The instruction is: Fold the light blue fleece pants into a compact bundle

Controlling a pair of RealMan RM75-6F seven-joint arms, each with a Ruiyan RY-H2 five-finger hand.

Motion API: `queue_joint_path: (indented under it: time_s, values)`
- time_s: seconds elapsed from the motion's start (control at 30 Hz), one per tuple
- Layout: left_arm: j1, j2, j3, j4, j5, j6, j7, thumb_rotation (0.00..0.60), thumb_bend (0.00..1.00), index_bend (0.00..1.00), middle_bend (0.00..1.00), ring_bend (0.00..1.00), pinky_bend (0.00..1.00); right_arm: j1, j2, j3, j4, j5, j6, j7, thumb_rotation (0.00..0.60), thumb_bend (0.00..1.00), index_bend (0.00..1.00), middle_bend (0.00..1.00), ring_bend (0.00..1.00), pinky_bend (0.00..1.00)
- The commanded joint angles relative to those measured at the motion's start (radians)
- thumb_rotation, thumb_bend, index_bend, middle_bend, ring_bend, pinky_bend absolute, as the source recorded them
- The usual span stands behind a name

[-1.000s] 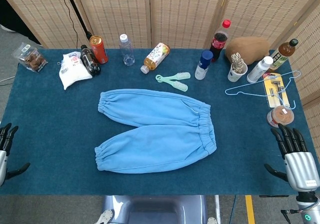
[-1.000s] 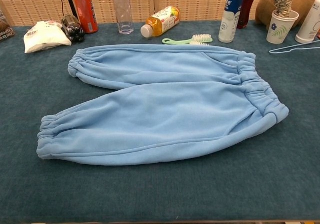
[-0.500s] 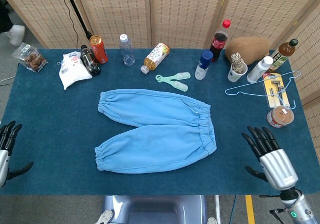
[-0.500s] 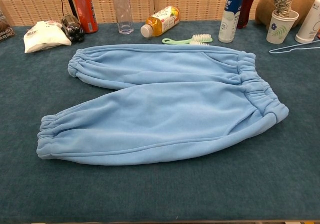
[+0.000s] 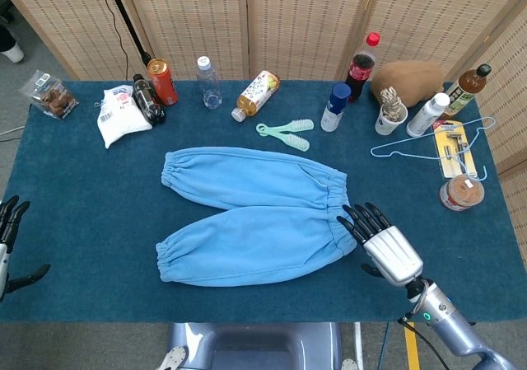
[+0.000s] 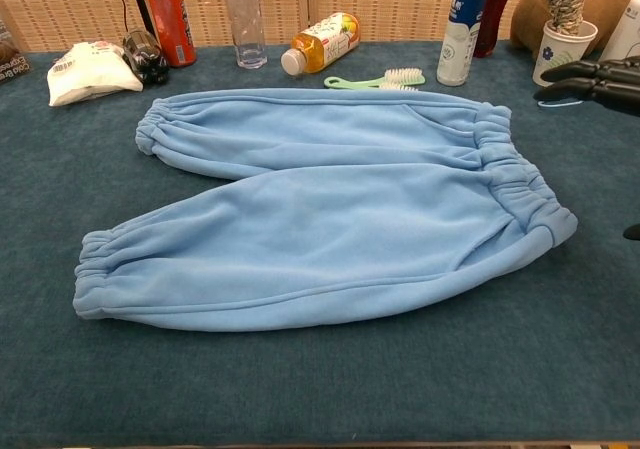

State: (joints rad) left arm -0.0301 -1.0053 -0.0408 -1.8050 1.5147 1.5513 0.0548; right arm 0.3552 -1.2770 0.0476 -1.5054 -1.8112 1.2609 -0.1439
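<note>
Over at the far left edge of the bench (image 5: 74,222) the left hand (image 5: 8,242) hangs with fingers spread, grasping nothing. Mid-bench, the light blue fleece pants (image 5: 255,215) lie flat and unfolded, cuffs to the left, waistband to the right. Just beside the waistband, the right hand (image 5: 383,242) hovers, dark fingers splayed apart and empty, pointing toward the fabric.
</note>
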Motion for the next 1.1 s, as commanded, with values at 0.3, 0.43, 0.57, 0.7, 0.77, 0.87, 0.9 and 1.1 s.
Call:
queue_joint_path:
  time_s: [0.3, 0.43, 0.57, 0.7, 0.77, 0.87, 0.9, 1.1]
  values:
    - [-0.004, 0.004, -0.005, 0.007, -0.021, -0.014, -0.009, 0.600, 0.02, 0.00, 0.00, 0.00, 0.00, 0.035, -0.124, -0.031, 0.185, -0.006, -0.002, 0.010, 0.600, 0.00, 0.04, 0.00, 0.01, 0.11]
    - [-0.005, 0.002, -0.004, 0.010, -0.023, -0.017, -0.003, 0.600, 0.02, 0.00, 0.00, 0.00, 0.00, 0.054, -0.156, -0.033, 0.220, -0.001, -0.006, 0.035, 0.600, 0.00, 0.06, 0.02, 0.04, 0.13]
    - [-0.005, -0.001, -0.004, 0.013, -0.027, -0.018, 0.001, 0.600, 0.02, 0.00, 0.00, 0.00, 0.00, 0.071, -0.183, -0.034, 0.245, 0.005, -0.012, 0.039, 0.600, 0.00, 0.08, 0.05, 0.06, 0.18]
    - [-0.005, -0.001, -0.005, 0.016, -0.030, -0.019, 0.000, 0.600, 0.02, 0.00, 0.00, 0.00, 0.00, 0.092, -0.206, -0.028, 0.260, 0.019, -0.034, 0.030, 0.600, 0.00, 0.11, 0.08, 0.09, 0.22]
    - [-0.005, -0.001, -0.005, 0.018, -0.033, -0.020, -0.002, 0.600, 0.02, 0.00, 0.00, 0.00, 0.00, 0.101, -0.218, -0.026, 0.271, 0.026, -0.042, 0.026, 0.600, 0.00, 0.14, 0.11, 0.11, 0.25]
    - [-0.004, 0.000, -0.006, 0.022, -0.038, -0.021, -0.008, 0.600, 0.02, 0.00, 0.00, 0.00, 0.00, 0.111, -0.233, -0.028, 0.292, 0.036, -0.054, 0.019, 0.600, 0.00, 0.19, 0.15, 0.15, 0.27]
    - [-0.004, 0.000, -0.007, 0.024, -0.040, -0.021, -0.011, 0.600, 0.02, 0.00, 0.00, 0.00, 0.00, 0.113, -0.239, -0.030, 0.299, 0.037, -0.053, 0.022, 0.600, 0.00, 0.20, 0.16, 0.16, 0.28]
    - [-0.005, 0.002, -0.011, 0.032, -0.050, -0.026, -0.025, 0.600, 0.02, 0.00, 0.00, 0.00, 0.00, 0.115, -0.281, -0.050, 0.365, 0.007, 0.014, 0.064, 0.600, 0.00, 0.36, 0.28, 0.28, 0.37]
